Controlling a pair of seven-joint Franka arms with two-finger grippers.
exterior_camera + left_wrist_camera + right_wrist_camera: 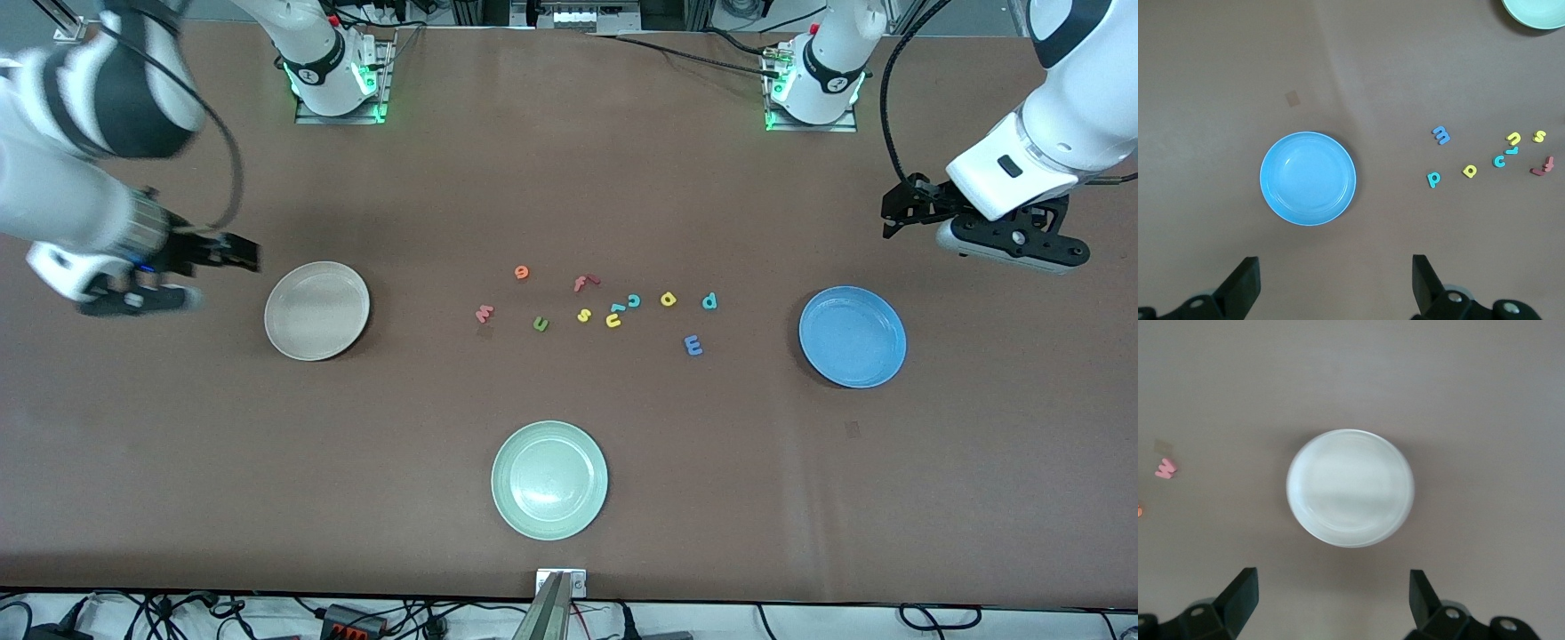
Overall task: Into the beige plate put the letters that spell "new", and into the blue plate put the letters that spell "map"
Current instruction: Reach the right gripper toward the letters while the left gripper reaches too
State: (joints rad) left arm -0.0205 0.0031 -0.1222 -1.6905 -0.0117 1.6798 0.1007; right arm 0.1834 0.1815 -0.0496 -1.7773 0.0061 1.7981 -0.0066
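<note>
We hold both tools spread and empty.
Left tool (898, 222) near the blue plate (852, 336); right tool (236, 253) near the beige plate (316, 310); letters (613, 311) on the table between.

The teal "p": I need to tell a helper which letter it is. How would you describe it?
Start at the blue plate. In the row of foam letters mid-table, the teal "p" is the end one nearest that plate. The teal "c" sits farther along, past the yellow "a".
</note>
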